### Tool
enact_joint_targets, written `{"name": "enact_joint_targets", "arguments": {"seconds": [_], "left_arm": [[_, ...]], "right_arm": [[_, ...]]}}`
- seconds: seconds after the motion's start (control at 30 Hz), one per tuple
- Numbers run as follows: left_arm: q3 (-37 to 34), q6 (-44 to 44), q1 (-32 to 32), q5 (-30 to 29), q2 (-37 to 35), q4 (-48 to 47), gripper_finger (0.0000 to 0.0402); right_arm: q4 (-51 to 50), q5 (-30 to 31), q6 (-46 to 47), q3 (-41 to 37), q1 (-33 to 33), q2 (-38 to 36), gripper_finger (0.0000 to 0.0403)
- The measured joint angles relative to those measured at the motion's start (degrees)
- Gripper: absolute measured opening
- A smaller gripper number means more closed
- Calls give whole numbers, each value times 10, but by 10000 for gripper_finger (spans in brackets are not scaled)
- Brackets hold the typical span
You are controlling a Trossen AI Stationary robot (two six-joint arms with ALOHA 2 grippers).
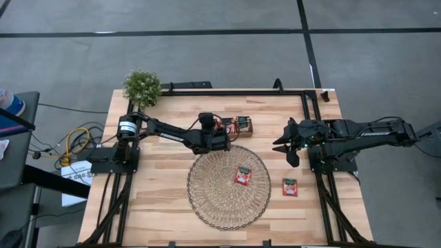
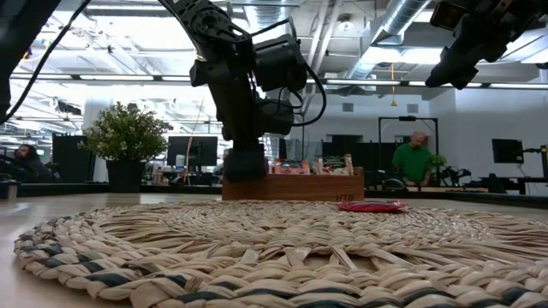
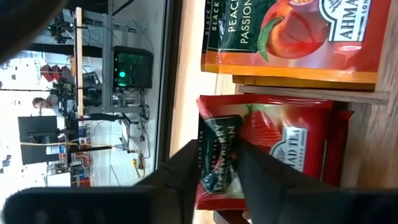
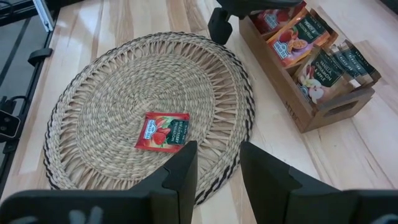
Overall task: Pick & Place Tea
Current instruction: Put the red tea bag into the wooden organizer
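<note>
- Left gripper [image 3: 214,180] at tray [image 1: 242,125], fingers part open around a red sachet [image 3: 267,149]
- Right gripper [image 4: 217,171] partly open, empty
- Loose sachets – one on mat [image 1: 227,200], one on table [image 1: 165,179]

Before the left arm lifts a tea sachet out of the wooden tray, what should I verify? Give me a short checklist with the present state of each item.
1. Left gripper is over the wooden tray: ok.
2. Its fingers straddle the red sachet in the tray: ok.
3. The grip on that sachet is firm: not ok; the jaws stand around it, but part open.
4. Free room on the woven mat for another sachet: ok; only one red sachet on the mat lies there.
5. Right gripper is out of the way: ok; it hovers at the table's right side, open and empty.
6. Sachet on the bare table is beside the mat, not on it: ok.
</note>
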Motion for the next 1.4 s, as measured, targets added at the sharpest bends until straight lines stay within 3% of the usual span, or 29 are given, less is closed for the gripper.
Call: {"name": "enact_joint_targets", "arguments": {"seconds": [0.1,0.2,0.37,0.57,0.87,1.13,1.33,1.4], "left_arm": [[0,0,-1,-2,0,0,130],[2,1,-7,-40,0,-1,150],[33,3,-22,-92,1,-14,158],[55,-15,-28,-21,1,-26,158],[55,-62,-26,-44,1,-105,158],[57,-89,-29,-57,1,-116,158],[106,-103,-65,-44,-2,-187,158],[128,-132,-81,1,-2,-215,158]], "right_arm": [[0,0,0,0,0,0,113],[0,0,0,0,0,0,113],[0,0,0,0,0,0,113],[0,0,0,0,0,0,113],[0,-3,0,0,0,0,113],[0,-4,0,0,0,0,113],[0,-4,0,0,0,0,113],[0,-4,0,0,0,0,113]]}}
